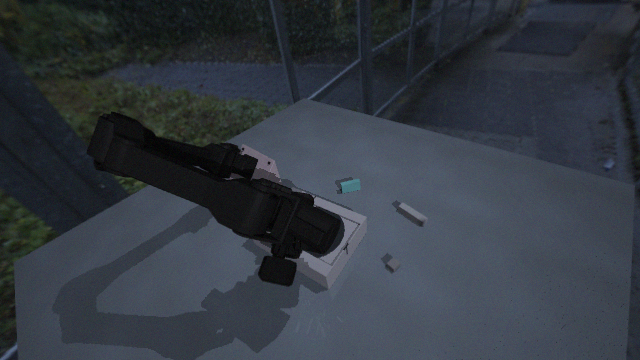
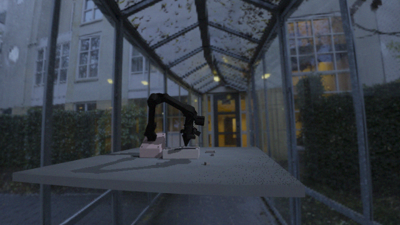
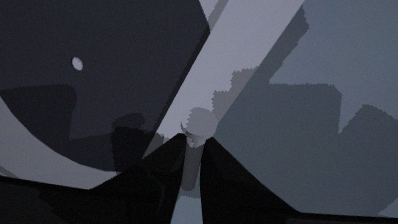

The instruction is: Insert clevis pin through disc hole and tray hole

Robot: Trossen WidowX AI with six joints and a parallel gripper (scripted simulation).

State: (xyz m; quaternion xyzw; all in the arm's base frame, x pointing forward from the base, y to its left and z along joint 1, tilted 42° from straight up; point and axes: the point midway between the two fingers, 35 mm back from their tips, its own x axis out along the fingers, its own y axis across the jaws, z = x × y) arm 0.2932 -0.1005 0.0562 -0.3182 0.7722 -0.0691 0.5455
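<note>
We saw an arm (image 1: 170,181) (image 2: 178,105) that was black nearly all over, with a dull finish and long, thick links joined by chunky, angular knuckles. Near its end we made out a fat, rounded housing (image 1: 320,230) (image 2: 200,120) and a small dark block (image 1: 278,270) with softened corners. Our fingers (image 2: 186,141) were black too, wedge-shaped and tapering to narrow tips. Our base (image 1: 260,159) (image 2: 151,152) was pale pink and blocky, dotted with small dark spots.

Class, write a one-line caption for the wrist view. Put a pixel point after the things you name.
Gripper (image 3: 194,144) gripping the pin (image 3: 200,124) by its shank, the dark disc (image 3: 125,45) and its small hole off to one side.
</note>
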